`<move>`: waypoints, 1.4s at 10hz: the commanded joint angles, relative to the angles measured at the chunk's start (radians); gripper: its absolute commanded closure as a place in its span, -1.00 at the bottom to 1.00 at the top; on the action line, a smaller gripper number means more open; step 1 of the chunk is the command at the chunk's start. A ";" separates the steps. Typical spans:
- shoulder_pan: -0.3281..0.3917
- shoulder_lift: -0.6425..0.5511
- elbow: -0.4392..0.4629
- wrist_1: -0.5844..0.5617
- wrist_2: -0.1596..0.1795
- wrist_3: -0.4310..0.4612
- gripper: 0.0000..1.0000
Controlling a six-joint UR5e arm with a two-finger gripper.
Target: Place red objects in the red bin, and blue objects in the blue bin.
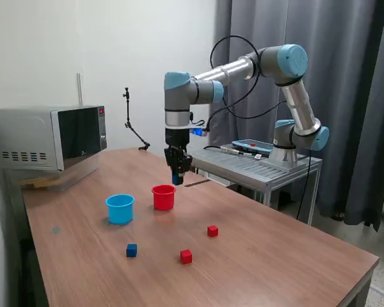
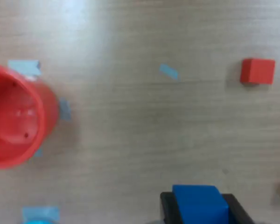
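My gripper (image 1: pixel 178 174) hangs above the table, just over and slightly to the exterior view's right of the red cup (image 1: pixel 164 197). It is shut on a dark blue cube (image 2: pixel 198 203), held between the black fingers (image 2: pixel 167 207) in the wrist view. The red cup (image 2: pixel 14 123) is open and looks empty inside. The light blue cup (image 1: pixel 120 208) stands to the exterior view's left of the red cup. A second blue cube (image 1: pixel 131 250) and two red cubes (image 1: pixel 212 231) (image 1: pixel 186 256) lie on the table nearer the front. Both red cubes show in the wrist view.
A microwave (image 1: pixel 51 137) stands at the back left of the wooden table (image 1: pixel 275 256). A metal side table (image 1: pixel 262 167) with a tablet carries the arm's base at the right. A thin black stand (image 1: pixel 131 125) is at the back. Small blue tape marks (image 2: pixel 168 71) dot the tabletop.
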 commanded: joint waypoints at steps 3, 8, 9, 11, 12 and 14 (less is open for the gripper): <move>-0.089 0.019 -0.141 0.108 -0.004 -0.019 1.00; -0.098 0.140 -0.248 0.108 0.004 -0.040 1.00; -0.098 0.154 -0.259 0.106 0.004 -0.040 1.00; -0.106 0.178 -0.261 0.097 0.004 -0.040 1.00; -0.114 0.192 -0.265 0.086 0.004 -0.040 1.00; -0.127 0.224 -0.299 0.080 0.004 -0.040 1.00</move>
